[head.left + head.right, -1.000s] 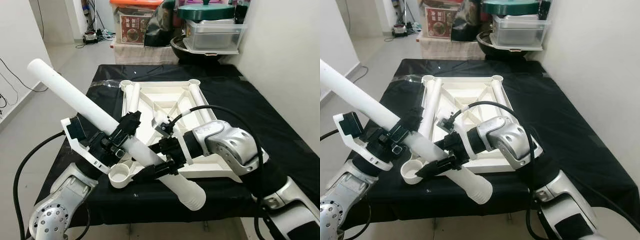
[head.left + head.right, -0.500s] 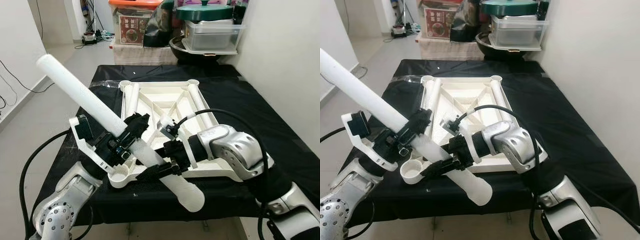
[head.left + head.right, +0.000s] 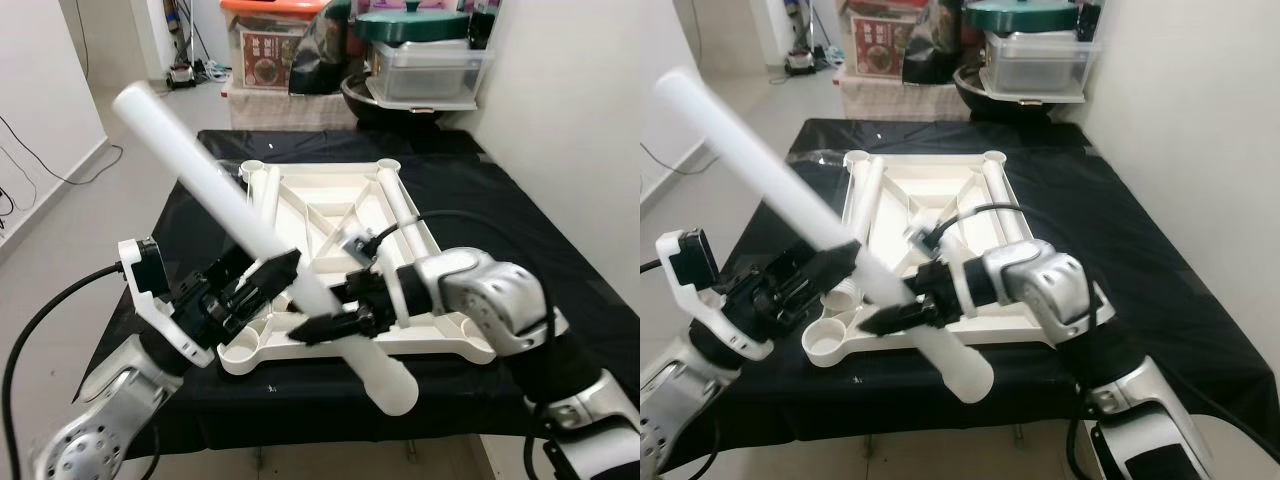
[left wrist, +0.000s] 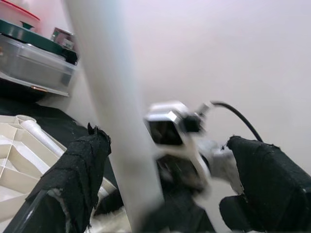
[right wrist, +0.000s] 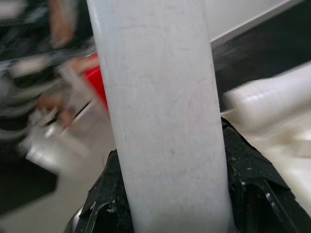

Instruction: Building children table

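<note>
White leg tube [image 3: 250, 230] slants across frame centre. Right tool [image 3: 335, 322] clamped on tube's lower part. Left tool [image 3: 262, 280] spread wide, tube between fingers. Upturned tabletop [image 3: 340, 200] on black table [image 3: 520, 230].

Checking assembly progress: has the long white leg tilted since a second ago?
Yes. The white leg stands steeper; its top swung right, toward the tabletop frame.

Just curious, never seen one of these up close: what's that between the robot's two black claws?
A long white tube, slanting across the head views. The left gripper sits higher on it; the right gripper clamps it lower down, above the white table frame.
</note>
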`<state>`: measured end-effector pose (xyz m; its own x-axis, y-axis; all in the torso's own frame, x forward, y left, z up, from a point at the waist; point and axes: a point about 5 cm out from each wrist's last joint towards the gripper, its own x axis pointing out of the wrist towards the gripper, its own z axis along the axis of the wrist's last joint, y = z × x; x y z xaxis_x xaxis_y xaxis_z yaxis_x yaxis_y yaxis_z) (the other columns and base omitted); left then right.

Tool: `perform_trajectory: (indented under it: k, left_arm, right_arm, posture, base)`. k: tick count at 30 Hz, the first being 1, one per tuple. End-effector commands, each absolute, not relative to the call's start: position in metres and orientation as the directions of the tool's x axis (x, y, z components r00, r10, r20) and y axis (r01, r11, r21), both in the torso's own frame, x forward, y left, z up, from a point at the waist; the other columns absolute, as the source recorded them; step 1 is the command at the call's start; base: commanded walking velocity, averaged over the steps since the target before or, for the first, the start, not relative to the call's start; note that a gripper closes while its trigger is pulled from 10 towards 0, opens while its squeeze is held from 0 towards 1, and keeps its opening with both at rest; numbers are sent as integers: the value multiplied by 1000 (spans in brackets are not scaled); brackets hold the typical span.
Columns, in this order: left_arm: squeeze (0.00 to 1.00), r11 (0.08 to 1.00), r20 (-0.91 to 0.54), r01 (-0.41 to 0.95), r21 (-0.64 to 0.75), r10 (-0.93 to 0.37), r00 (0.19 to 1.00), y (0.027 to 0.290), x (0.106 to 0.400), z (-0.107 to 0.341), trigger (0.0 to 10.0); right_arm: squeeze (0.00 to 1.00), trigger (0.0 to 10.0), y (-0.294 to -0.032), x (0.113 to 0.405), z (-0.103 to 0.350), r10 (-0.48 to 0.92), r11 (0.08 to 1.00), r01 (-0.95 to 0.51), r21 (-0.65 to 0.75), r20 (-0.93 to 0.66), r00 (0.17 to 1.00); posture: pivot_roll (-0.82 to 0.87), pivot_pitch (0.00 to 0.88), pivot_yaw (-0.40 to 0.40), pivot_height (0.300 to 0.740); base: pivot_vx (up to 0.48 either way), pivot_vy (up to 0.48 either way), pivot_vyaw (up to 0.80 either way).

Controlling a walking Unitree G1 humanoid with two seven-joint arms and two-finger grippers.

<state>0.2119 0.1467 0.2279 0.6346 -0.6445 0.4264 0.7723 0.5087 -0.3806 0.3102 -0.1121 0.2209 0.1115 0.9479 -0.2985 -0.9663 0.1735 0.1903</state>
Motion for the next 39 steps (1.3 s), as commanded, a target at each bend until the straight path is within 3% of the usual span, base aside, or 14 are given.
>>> perform_trajectory:
  k: [1, 3, 5, 6, 7, 9, 10, 12, 13, 14, 15, 21, 29, 39]
  left_arm:
    - [1000, 545, 391, 755, -365, -646, 656, 150, 210, 227, 10000]
    - [1000, 573, 376, 735, -362, -632, 677, 152, 210, 226, 10000]
    - [1000, 667, 336, 635, -391, -538, 773, 164, 220, 223, 10000]
    - [1000, 667, 336, 635, -391, -538, 773, 164, 220, 223, 10000]
    - [976, 744, 261, 564, -359, -500, 826, 169, 225, 217, 10000]
    - [976, 793, 208, 515, -326, -472, 857, 173, 229, 212, 10000]
    - [831, 876, 90, 419, -238, -410, 908, 177, 234, 203, 10000]
    - [831, 920, 19, 354, -166, -356, 934, 180, 236, 198, 10000]
    - [612, 955, -48, 279, -96, -285, 957, 183, 237, 193, 10000]
    - [549, 973, -92, 224, -50, -227, 969, 186, 238, 189, 10000]
    - [0, 982, -126, 189, -23, -191, 973, 189, 239, 186, 10000]
    - [0, 994, -206, 22, 108, 0, 978, 206, 245, 177, 10000]
    - [0, 987, -191, 84, 140, -57, 980, 201, 249, 182, 10000]
    - [0, 982, -37, 154, 112, -151, 988, 189, 240, 194, 10000]
  right_arm:
    - [0, 0, -124, 325, 238, 942, 277, -952, 130, -233, 242]
    - [0, 0, -130, 330, 242, 932, 326, -938, 118, -205, 298]
    - [0, 0, -139, 346, 251, 879, 471, -878, 82, -129, 459]
    - [0, 0, -139, 346, 251, 879, 471, -878, 82, -129, 459]
    - [0, 9608, -144, 353, 255, 836, 548, -833, 67, -83, 543]
    - [0, 9608, -148, 358, 258, 802, 598, -799, 62, -52, 595]
    - [0, 10000, -153, 364, 266, 747, 662, -746, 80, 21, 665]
    - [0, 10000, -157, 367, 271, 706, 698, -709, 101, 69, 705]
    - [0, 10000, -167, 375, 278, 611, 763, -628, 150, 145, 778]
    - [0, 10000, -175, 381, 281, 531, 803, -563, 195, 194, 825]
    - [0, 10000, -183, 385, 282, 461, 828, -507, 241, 225, 859]
    - [0, 10000, -193, 391, 280, 288, 819, -390, 420, 286, 914]
    - [0, 10000, -181, 394, 270, 258, 789, -379, 483, 299, 919]
    - [0, 10000, -163, 393, 265, 268, 762, -409, 501, 330, 905]
  posture:
    - [51, 0, -61, 740]
    - [51, 0, -60, 740]
    - [51, 0, -61, 740]
    - [51, 0, -61, 740]
    - [48, 0, -58, 740]
    - [48, 0, -58, 740]
    - [50, 0, -58, 740]
    - [50, 0, -58, 740]
    - [64, 0, -64, 740]
    - [64, 0, -64, 740]
    - [73, 0, -69, 740]
    - [87, 0, -71, 740]
    - [96, 0, -73, 740]
    - [99, 0, -65, 740]
  base:
    - [0, 0, 0]
    - [0, 0, 0]
    - [0, 0, 0]
    - [0, 0, 0]
    - [0, 0, 0]
    - [0, 0, 0]
    - [0, 0, 0]
    - [0, 0, 0]
    - [0, 0, 0]
    - [0, 0, 0]
    - [0, 0, 0]
    - [0, 0, 0]
    - [0, 0, 0]
    - [0, 0, 0]
